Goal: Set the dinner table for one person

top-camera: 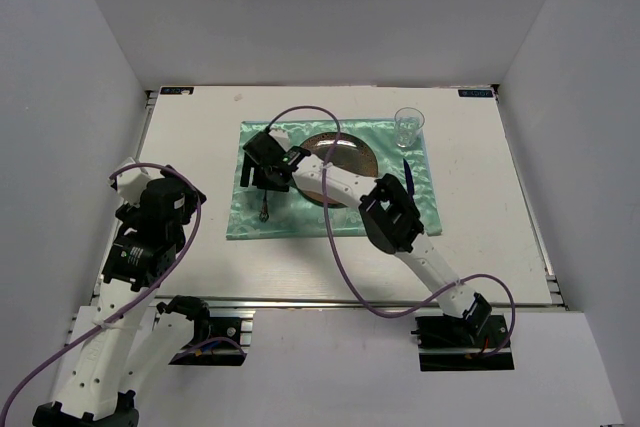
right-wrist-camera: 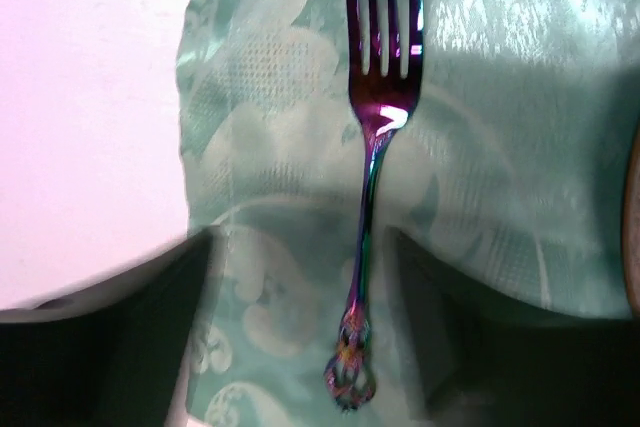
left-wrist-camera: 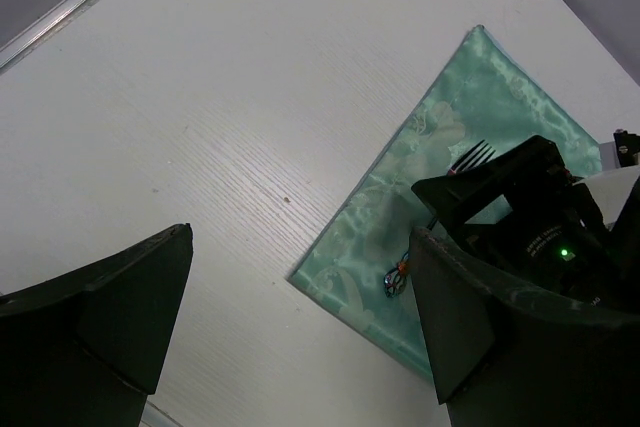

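The white dinner table (top-camera: pixel 190 147) carries a mint-green mat (top-camera: pixel 330 222). A brown plate (top-camera: pixel 350 159) sits on the mat. An iridescent fork (right-wrist-camera: pixel 371 162) lies flat on the mat's left part, tines pointing away. My right gripper (right-wrist-camera: pixel 300 242) is open just above the mat, with the fork handle between its fingers and no contact showing. In the top view it (top-camera: pixel 264 179) hovers over the fork (top-camera: pixel 264 209). My left gripper (left-wrist-camera: pixel 300 292) is open wide and empty above bare table left of the mat, and sees the fork's tines (left-wrist-camera: pixel 476 156).
A clear glass (top-camera: pixel 408 127) stands at the mat's far right corner. A dark blue knife (top-camera: pixel 408 175) lies right of the plate. The right arm reaches across the plate. A metal rail (top-camera: pixel 330 299) runs along the near table edge. White walls enclose the table.
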### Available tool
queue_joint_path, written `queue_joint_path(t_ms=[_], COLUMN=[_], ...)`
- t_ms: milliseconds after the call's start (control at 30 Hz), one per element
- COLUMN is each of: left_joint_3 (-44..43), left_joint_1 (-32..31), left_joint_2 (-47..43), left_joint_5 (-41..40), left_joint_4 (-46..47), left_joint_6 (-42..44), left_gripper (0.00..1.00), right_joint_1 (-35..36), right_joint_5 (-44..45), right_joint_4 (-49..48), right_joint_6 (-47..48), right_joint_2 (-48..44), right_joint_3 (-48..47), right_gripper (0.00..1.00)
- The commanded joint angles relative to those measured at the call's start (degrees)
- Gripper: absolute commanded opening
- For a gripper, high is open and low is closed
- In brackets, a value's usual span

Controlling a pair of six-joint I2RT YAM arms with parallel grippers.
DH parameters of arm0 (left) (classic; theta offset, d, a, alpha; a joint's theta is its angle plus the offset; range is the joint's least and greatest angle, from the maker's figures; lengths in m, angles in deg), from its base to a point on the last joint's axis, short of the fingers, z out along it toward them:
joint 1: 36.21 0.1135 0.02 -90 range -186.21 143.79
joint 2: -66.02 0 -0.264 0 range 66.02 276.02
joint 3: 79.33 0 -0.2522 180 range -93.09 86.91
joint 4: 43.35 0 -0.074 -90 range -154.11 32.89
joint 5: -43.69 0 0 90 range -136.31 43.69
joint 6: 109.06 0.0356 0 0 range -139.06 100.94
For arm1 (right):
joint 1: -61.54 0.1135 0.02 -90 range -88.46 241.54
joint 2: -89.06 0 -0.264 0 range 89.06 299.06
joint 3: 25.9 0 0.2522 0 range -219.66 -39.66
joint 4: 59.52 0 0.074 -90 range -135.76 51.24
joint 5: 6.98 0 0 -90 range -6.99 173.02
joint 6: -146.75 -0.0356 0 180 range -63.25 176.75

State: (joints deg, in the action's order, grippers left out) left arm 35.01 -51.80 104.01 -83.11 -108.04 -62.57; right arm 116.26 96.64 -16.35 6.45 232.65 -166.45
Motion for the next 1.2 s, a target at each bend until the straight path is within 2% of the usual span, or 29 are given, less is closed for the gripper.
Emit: queue_joint_path(t_ms=[0, 67, 100, 200, 233, 300, 333, 367, 433, 500, 533, 633, 833, 967, 1167], left_joint_3=[0.6, 0.5, 0.4, -1.1, -2.3, -7.4, -9.0, -10.4, -13.7, -14.6, -16.3, -20.8, -21.3, -19.9, -20.2], left_joint_1=[0.2, 0.2, 0.2, 0.2, 0.2, -0.3, -0.3, -1.0, -0.1, -0.1, -0.7, -0.7, -0.7, -0.7, -0.7], left_joint_2=[-0.5, -0.3, 0.1, 2.9, 4.2, 7.9, 8.8, 9.3, 9.9, 9.4, 9.2, 9.0, -0.1, -6.2, -7.9], left_joint_5=[0.1, -0.4, -0.6, -0.9, -0.7, -0.5, -0.5, -0.4, 1.6, 8.2, 8.9, 6.4, 7.1, 8.2, 6.5], left_joint_4=[0.4, 0.3, 0.4, 0.6, 0.1, -2.2, -2.6, -3.5, -2.9, 0.4, 0.2, -4.8, -9.4, -10.3, -11.4], left_joint_6=[0.4, 0.4, 0.8, 3.8, 4.6, 6.2, 6.9, 7.8, 9.7, 17.6, 19.1, 20.0, 19.9, 21.3, 20.2], left_gripper=[0.98, 0.98, 0.98, 0.98, 0.98, 0.98, 0.98, 0.98, 0.98, 0.98, 0.98, 0.98, 0.98, 0.98, 0.98], right_joint_1=[0.8, 1.3, 1.5, 0.8, 0.7, 1.1, 1.1, 1.1, 1.0, 0.9, 1.0, 0.8, 0.9, 0.9, 0.8], right_joint_5=[1.8, 2.6, 2.3, -0.8, 3.5, 12.6, 19.5, 22.2, 29.0, 29.9, 30.6, 30.5, 32.7, 33.4, 34.4], right_joint_4=[0.0, -2.1, -4.0, -12.8, -13.3, -9.3, -6.7, -0.5, 5.3, 13.6, 16.5, 25.2, 36.6, 41.8, 44.3], right_joint_6=[1.0, 3.1, 4.5, 15.5, 19.1, 26.3, 27.0, 27.0, 26.6, 24.7, 23.8, 22.2, 20.7, 18.6, 16.4], right_joint_2=[-7.7, -11.6, -17.1, -30.5, -34.4, -45.8, -49.4, -56.3, -63.7, -73.8, -79.6, -89.7, -101.6, -104.6, -106.4], right_joint_3=[2.5, 5.4, 7.5, 20.7, 28.3, 35.5, 41.4, 43.7, 47.5, 50.1, 50.3, 49.4, 47.5, 47.3, 48.0], right_gripper=[0.89, 0.89, 0.89, 0.89, 0.89, 0.89, 0.89, 0.89, 0.89, 0.89, 0.89, 0.89, 0.89, 0.89, 0.89])
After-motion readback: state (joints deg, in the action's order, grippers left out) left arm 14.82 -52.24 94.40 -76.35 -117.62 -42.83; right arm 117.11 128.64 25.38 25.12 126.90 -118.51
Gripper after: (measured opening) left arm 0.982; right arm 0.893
